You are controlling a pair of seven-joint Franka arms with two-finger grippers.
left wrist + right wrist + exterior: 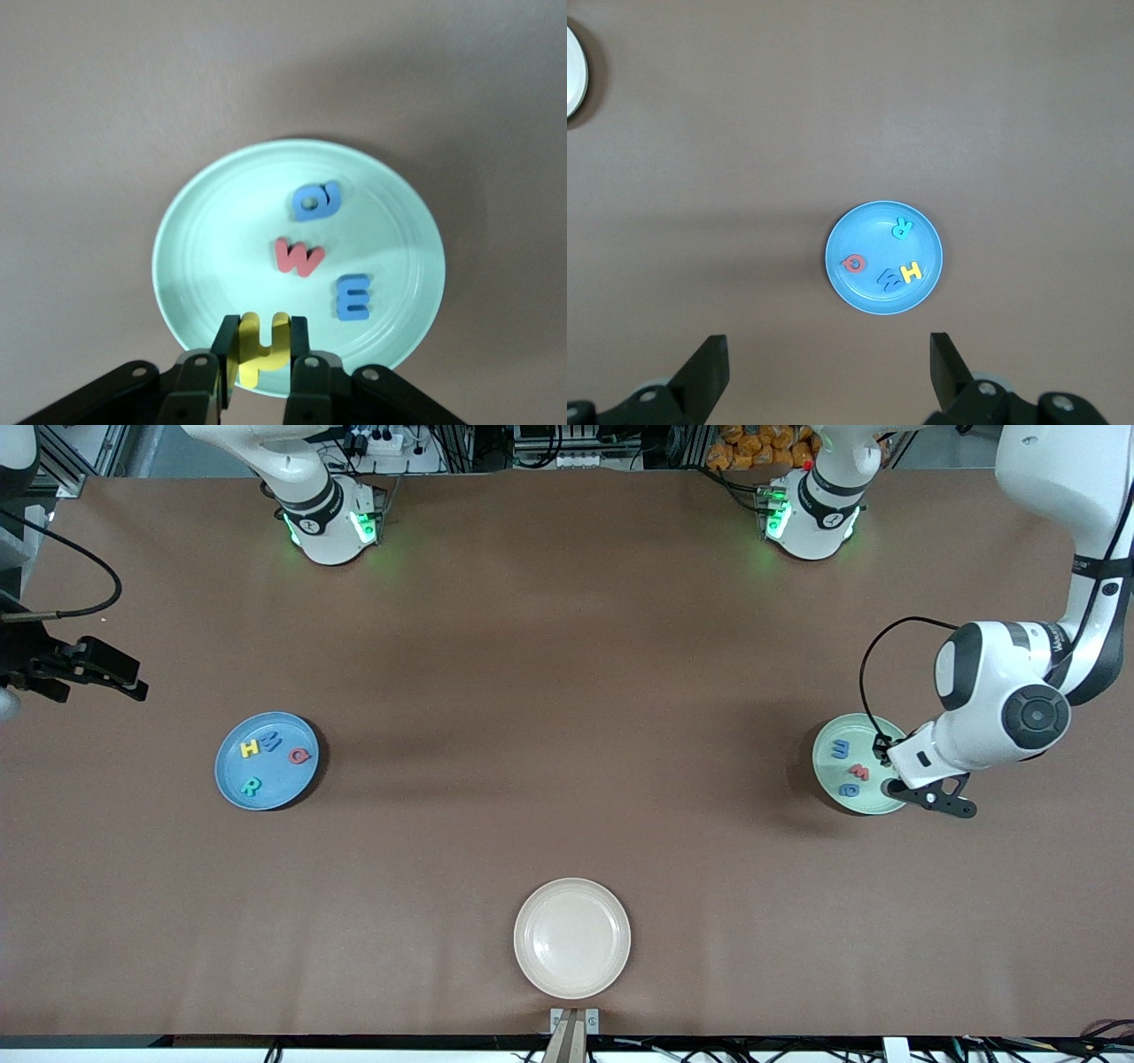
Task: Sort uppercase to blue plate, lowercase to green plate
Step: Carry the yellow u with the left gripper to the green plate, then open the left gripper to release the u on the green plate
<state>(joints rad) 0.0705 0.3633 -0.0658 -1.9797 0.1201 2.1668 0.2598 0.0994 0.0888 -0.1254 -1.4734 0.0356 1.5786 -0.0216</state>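
Over the round, shallow, pale mint-green plastic plate (297, 266) at the left arm's end of the table, the left gripper (263, 359) is held with its fingers pinched shut on a tiny yellow foam lowercase letter (261, 347), which is seen above the plate's rim. 3 lowercase letters are already lying inside that plate: a blue round one (315, 201), a red-orange m (299, 257) and a blue m (353, 297). On the round light-blue plastic plate (266, 761) toward the right arm's end, the 4 capitals are gathered: yellow H (251, 747), blue M (272, 741), red Q (300, 755) and teal-green R (252, 786). The right gripper (828, 367) is parked with its fingers spread wide and empty, and that arm is waiting. A round cream plate (572, 938) lies bare, nearest the front camera.

Judged from this, only the release is left. The yellow letter is best carried a little inward, toward bare plate floor clear of the other 3, and lowered close before the fingers are parted, since light foam may cling to a pad or bounce off the rim. A straight upward retreat is advised.
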